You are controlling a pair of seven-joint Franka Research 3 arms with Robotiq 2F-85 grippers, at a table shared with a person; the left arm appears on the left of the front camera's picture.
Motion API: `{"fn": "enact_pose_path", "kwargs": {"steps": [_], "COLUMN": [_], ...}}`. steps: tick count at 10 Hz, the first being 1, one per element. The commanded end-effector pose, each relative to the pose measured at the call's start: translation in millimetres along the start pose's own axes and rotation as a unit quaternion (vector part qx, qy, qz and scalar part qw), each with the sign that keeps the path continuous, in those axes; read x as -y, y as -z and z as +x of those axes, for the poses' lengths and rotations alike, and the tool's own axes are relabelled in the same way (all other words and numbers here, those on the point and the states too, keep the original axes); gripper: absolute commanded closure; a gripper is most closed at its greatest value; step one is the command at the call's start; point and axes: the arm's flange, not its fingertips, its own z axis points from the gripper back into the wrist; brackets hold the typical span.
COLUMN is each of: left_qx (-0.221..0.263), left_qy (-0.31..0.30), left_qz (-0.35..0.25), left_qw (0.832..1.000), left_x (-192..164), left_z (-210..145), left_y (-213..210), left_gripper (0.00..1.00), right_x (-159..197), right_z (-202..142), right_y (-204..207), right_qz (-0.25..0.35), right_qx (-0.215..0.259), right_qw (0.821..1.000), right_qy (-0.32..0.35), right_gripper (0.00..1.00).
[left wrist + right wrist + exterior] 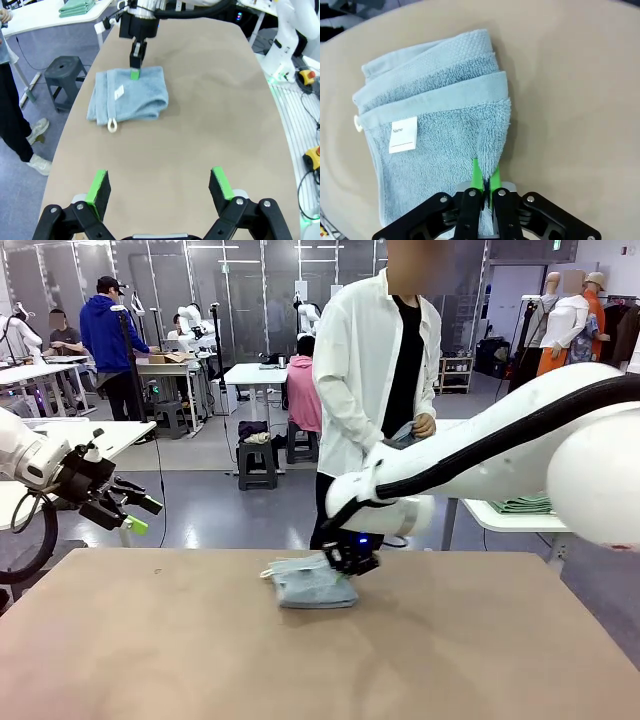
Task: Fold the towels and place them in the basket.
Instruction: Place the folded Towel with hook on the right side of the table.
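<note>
Right gripper point(485, 172) clamped on near edge of towel point(435, 125); rest lies folded on table point(570, 75) just ahead of fingers. Soft, light, floppy; best pinched at hem, probably. Left gripper point(160, 187) spread wide, empty, towel well ahead. Person point(370, 370) beyond.

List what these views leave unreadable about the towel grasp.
- Front view: far-right corner of the towel, hidden by the right gripper.
- Right wrist view: how many layers it pinches, buried between the pads.
- Front view: what the person's hand holds, too small.

Pale blue-grey terry towel point(312, 583) lies folded flat, slightly rumpled.
</note>
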Motion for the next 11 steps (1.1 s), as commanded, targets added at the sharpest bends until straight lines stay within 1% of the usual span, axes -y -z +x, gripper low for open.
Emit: {"fn": "enact_pose_path", "kwargs": {"steps": [1,3,4,6,7,8,9,10,11], "left_qx": [0.000,0.000,0.000,0.000,0.000,0.000,0.000,0.000,0.000], "left_qy": [0.002,0.002,0.002,0.002,0.002,0.002,0.002,0.002,0.002], "left_qz": [0.000,0.000,0.000,0.000,0.000,0.000,0.000,0.000,0.000], "left_qw": [1.000,1.000,1.000,1.000,1.000,1.000,1.000,1.000,1.000], "left_x": [-0.1,-0.1,-0.1,-0.1,-0.1,-0.1,-0.1,-0.1,-0.1], "left_z": [0.9,0.9,0.9,0.9,0.9,0.9,0.9,0.9,0.9], "left_y": [0.3,0.3,0.3,0.3,0.3,0.3,0.3,0.3,0.3], "left_gripper": [0.00,0.00,0.00,0.00,0.00,0.00,0.00,0.00,0.00], "right_x": [78.8,163.4,210.2,279.3,305.0,324.9,340.7,350.7,357.2], "right_z": [1.9,21.2,26.8,34.3,36.8,37.1,36.4,37.3,38.5], "right_y": [-28.9,-54.9,-74.5,-109.2,-122.2,-130.7,-136.3,-136.3,-133.5], "right_qz": [-0.018,-0.033,-0.039,-0.038,-0.035,-0.029,-0.031,-0.039,-0.038], "right_qx": [0.016,0.035,0.034,0.033,0.032,0.022,0.021,0.020,0.018], "right_qw": [1.000,0.997,0.997,0.998,0.998,0.999,0.999,0.999,0.999], "right_qy": [0.007,0.052,0.056,0.039,0.029,0.011,0.010,0.022,0.020], "right_gripper": [0.94,0.94,0.94,0.94,0.94,0.94,0.94,0.94,0.94]}}
